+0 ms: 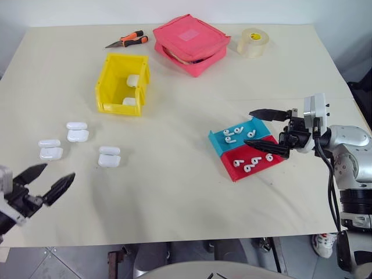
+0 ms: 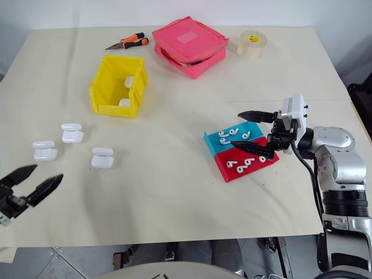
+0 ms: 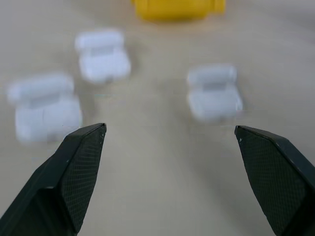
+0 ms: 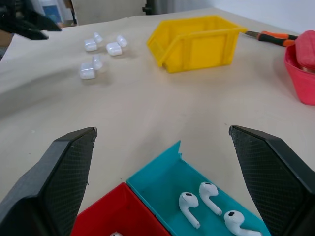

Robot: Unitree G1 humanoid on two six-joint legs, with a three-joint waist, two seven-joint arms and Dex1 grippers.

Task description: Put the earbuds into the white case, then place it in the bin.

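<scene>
A cream paper-covered bench (image 1: 174,197) is carrying everything. The right gripper (image 1: 264,131), two black fingers spread wide w/ nothing between them, is hovering sideways over a pair of shallow trays, one blue (image 1: 224,142) and one red (image 1: 232,163), joined edge to edge. Its fingers are pointing toward the robot's left, straddling the trays, so the tiny glossy white earbuds (image 1: 235,133) are lying directly under and just ahead of it. The right arm is clearly the nearer one for the pick.

Earbud count – approx 4 in the blue tray, approx 4 in the red (image 1: 250,163); they're small and overlapping, so the counts aren't firm. Stems are lying at mixed angles, no shared long axis.

The left gripper (image 1: 49,183) is also standing fully open and empty, low at the near-left edge of the bench, aimed forward. Three small glossy white rounded cases w/ lids flipped open are sitting ahead of it: one far left (image 1: 50,149), one beyond it (image 1: 77,132), one further right (image 1: 109,157), its long axis running left-right. The left arm is nearer to these – they're well apart from the trays.

The bright yellow tall-walled plastic bin (image 1: 107,87) is standing beyond the cases; two more white cases (image 1: 132,81) are already inside it.

At the far edge: one pink zip pouch (image 1: 192,43), one roll of clear tape (image 1: 251,42), one orange-handled pliers (image 1: 127,40).
</scene>
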